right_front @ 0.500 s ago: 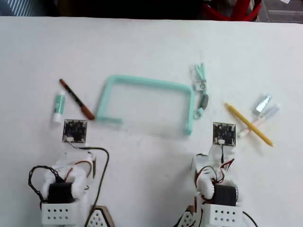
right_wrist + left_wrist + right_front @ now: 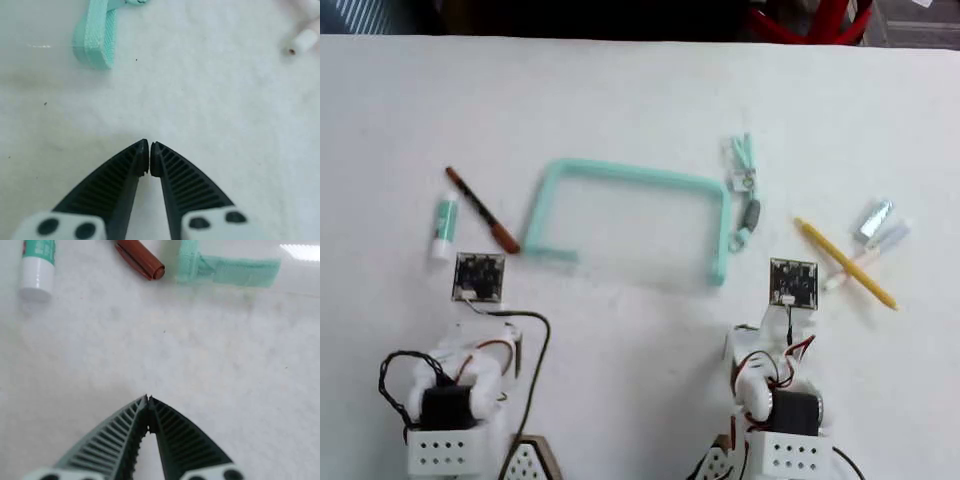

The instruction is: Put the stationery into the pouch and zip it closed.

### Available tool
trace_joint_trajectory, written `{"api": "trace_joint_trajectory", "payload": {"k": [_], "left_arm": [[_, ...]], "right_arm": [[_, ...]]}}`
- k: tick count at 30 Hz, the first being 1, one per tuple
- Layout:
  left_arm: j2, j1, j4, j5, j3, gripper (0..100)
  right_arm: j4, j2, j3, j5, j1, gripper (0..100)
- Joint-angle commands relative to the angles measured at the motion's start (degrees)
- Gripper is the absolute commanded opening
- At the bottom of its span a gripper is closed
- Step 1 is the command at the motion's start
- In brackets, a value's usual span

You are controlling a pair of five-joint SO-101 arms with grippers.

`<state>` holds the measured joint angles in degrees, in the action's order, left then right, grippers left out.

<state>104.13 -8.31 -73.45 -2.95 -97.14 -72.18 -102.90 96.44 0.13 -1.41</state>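
Centre: one pouch (image 2: 630, 176).
Left: one pen (image 2: 480, 210), one glue stick (image 2: 444, 228).
Right: one pencil (image 2: 845, 263) across pale pieces (image 2: 873, 220).
Mine: left gripper (image 2: 148, 400) and right gripper (image 2: 149, 145), both closed, empty.

Surface (image 2: 640, 90) is plain white. The pouch (image 2: 630, 175) is see-through with mint green trim, and its zip pull (image 2: 750, 213) is mint with a grey bit. The pen (image 2: 480, 210) is reddish brown, the glue stick (image 2: 444, 225) white with a green label, the pencil (image 2: 845, 263) yellow. Left claw (image 2: 148, 401) is dark grey-green and ribbed; right claw (image 2: 149, 150) is black, ribbed too.
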Motion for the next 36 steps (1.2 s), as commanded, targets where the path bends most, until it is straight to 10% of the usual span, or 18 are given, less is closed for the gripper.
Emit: {"api": "trace_joint_trajectory", "payload": {"k": [1,4,15,26,36], "left_arm": [[0.4,-3.03,1.49,-13.45,0.09,3],[0.4,-4.18,4.04,-27.69,0.09,3],[0.4,3.65,1.23,-40.53,18.02,26],[0.22,34.95,4.84,-42.37,19.34,23],[-13.41,42.51,4.22,-37.1,30.51,23]], "right_arm": [[-0.31,-0.13,0.44,0.53,-0.31,2.0],[-0.31,-0.13,0.44,0.53,-0.31,2.0],[-0.31,-0.13,0.44,0.53,-0.31,1.9],[-0.31,-0.13,0.44,0.44,-0.31,2.0],[-0.13,-0.22,0.44,0.35,-0.31,2.1]]}}
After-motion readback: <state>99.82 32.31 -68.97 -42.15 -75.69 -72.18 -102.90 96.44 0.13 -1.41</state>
